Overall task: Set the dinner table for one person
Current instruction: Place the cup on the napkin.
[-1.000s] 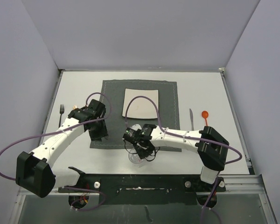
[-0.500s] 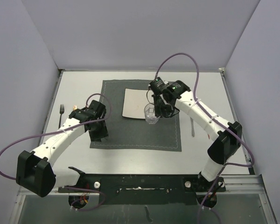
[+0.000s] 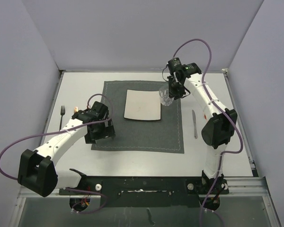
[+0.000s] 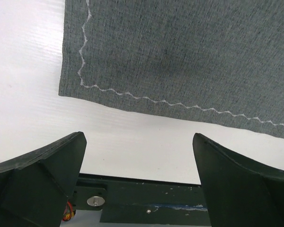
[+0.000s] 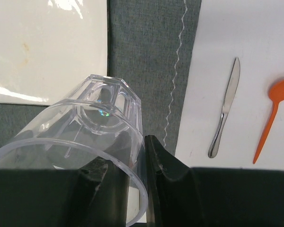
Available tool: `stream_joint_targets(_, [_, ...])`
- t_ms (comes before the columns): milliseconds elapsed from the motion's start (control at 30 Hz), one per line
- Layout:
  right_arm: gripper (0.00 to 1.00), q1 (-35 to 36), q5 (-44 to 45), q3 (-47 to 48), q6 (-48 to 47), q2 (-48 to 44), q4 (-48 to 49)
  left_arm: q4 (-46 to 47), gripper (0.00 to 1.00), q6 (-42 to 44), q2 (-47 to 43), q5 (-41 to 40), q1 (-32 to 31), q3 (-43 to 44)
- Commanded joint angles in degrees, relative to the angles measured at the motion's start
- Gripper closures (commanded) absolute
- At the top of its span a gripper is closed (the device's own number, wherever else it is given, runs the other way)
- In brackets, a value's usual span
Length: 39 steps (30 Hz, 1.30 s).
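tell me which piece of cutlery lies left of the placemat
The fork, alone on the left; the knife and orange spoon lie right of the placemat.

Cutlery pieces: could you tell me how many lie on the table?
3. A metal fork left of the grey cloth placemat; a silver metal knife right of it; an orange plastic spoon beside the knife, shown clearly only by the right wrist view.

left gripper [image 4: 138, 142] | jaws wide apart over dinner table [image 4: 28, 104] | grey placemat [image 4: 189, 52] corner beyond, zigzag stitching [image 4: 132, 96]
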Motion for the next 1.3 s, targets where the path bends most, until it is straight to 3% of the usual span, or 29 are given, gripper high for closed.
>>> stream_joint_targets(0, [1.00,-1.91,-2.04,6.05,-3.10,2.56,2.61,4.92,0.02,1.83,-4.64,-3.98,0.27,0.14])
stream_joint_targets(500, [1.00,-6.90,-6.09,21.54,-3.43,18.52,3.65,9.00,0.02,3.07,-5.12,-7.64,0.51,-0.40])
stream_joint_targets(867, [1.00,-8.26,-4.84,17.10,-1.71,20.01,12.17,12.07,0.02,2.83,-0.87,-6.14,0.62,-1.65])
stream_joint_targets(1267, [1.00,-8.87,-1.18,20.02,-0.30,23.89,12.99,12.01,0.02,2.63,-1.35,-6.96,0.62,-2.59])
